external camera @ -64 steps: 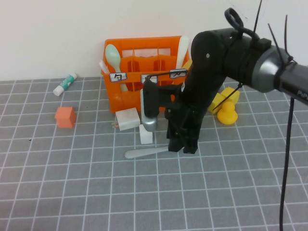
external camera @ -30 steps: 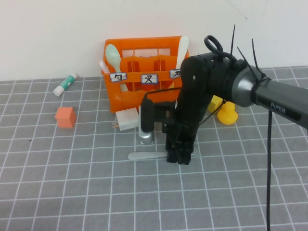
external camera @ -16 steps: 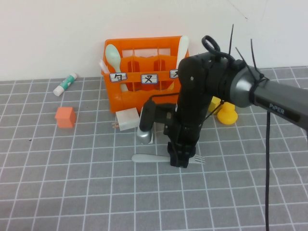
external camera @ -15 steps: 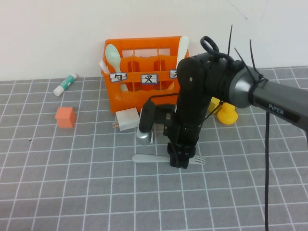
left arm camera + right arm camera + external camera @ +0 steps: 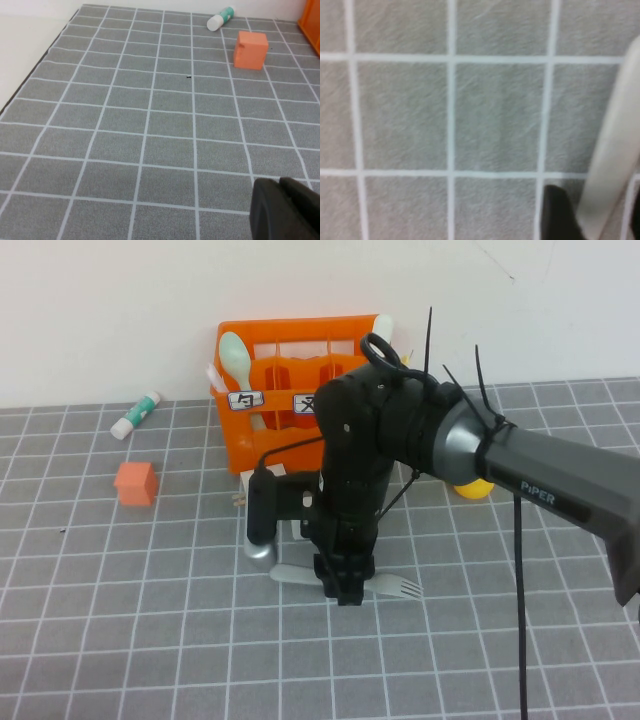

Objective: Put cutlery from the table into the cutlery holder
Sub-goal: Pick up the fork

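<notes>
The right tool (image 5: 343, 592) points straight down at the grey gridded tabletop (image 5: 120, 620), its fingertips set on either side of the light grey fork (image 5: 392, 586). In the right wrist view a dark finger (image 5: 559, 212) stands just beside the fork's pale handle (image 5: 612, 150), with a second dark edge on the handle's other side; whether the fingers actually press the handle cannot be told. The fork lies flat on the tabletop, its handle end showing to the tool's left and its tines to the tool's right.

Beyond the tool, toward the wall, stands the orange cutlery holder (image 5: 265, 440), partly hidden by the right arm. A mint-green spoon (image 5: 235, 355) stands upright in its left compartment and a white utensil (image 5: 384, 328) rises from its right end. A yellow object (image 5: 470, 485) shows past the arm, to the tool's right.

Well off to the tool's left lie an orange cube (image 5: 135, 483) and, farther back near the wall, a white and green tube (image 5: 135, 415).

The left tool (image 5: 285, 210) shows only as a dark tip in its own wrist view, over bare tabletop near the cube (image 5: 250, 49) and the tube (image 5: 220, 18); its fingers are shut on nothing.
</notes>
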You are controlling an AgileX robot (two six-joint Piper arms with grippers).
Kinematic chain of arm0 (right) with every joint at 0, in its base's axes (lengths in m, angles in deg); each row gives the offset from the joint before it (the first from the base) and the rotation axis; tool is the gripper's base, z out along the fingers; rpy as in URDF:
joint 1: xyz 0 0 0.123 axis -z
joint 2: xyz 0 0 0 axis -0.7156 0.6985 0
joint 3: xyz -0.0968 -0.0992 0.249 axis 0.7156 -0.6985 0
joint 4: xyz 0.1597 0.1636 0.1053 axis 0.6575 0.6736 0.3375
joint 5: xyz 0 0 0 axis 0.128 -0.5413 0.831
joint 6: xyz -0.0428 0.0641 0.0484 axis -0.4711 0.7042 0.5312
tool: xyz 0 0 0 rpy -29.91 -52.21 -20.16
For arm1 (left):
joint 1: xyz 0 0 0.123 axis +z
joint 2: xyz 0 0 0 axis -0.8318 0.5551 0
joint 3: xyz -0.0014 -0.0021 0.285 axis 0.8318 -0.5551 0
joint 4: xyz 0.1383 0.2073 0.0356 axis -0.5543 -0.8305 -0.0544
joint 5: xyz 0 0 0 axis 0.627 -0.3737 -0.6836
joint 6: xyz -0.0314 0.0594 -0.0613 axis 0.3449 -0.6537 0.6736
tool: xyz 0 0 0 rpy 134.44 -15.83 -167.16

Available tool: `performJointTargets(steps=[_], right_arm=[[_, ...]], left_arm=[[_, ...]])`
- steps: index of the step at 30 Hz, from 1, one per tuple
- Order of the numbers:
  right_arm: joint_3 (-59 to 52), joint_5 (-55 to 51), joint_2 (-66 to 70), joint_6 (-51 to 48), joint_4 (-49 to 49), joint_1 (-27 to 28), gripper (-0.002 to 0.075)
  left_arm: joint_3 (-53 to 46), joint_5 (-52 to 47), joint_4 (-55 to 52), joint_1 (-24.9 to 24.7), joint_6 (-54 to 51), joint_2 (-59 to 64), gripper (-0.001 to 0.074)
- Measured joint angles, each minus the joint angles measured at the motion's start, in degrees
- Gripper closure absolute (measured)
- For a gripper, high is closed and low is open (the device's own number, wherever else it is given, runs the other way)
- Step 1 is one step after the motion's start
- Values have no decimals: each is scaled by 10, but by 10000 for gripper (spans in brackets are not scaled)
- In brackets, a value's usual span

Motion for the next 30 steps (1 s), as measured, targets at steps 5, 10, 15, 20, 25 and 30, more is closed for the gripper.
performJointTargets(steps=[5, 10, 15, 20, 25, 30], right_arm=[[0, 9, 0, 4, 0, 0, 352], [0, 9, 10, 4, 4, 0, 347], [5, -2, 17, 4, 11, 0, 391], [11, -8, 20, 6, 11, 0, 589], [45, -25, 28, 17, 25, 0, 587], [73, -27, 5, 8, 108, 6, 587]], left_arm=[[0, 0, 0, 0, 0, 0, 736], [0, 0, 0, 0, 0, 0, 736], [0, 0, 0, 0, 0, 0, 736], [0, 0, 0, 0, 0, 0, 736], [0, 0, 0, 0, 0, 0, 736], [0, 0, 1, 0, 0, 0, 736]])
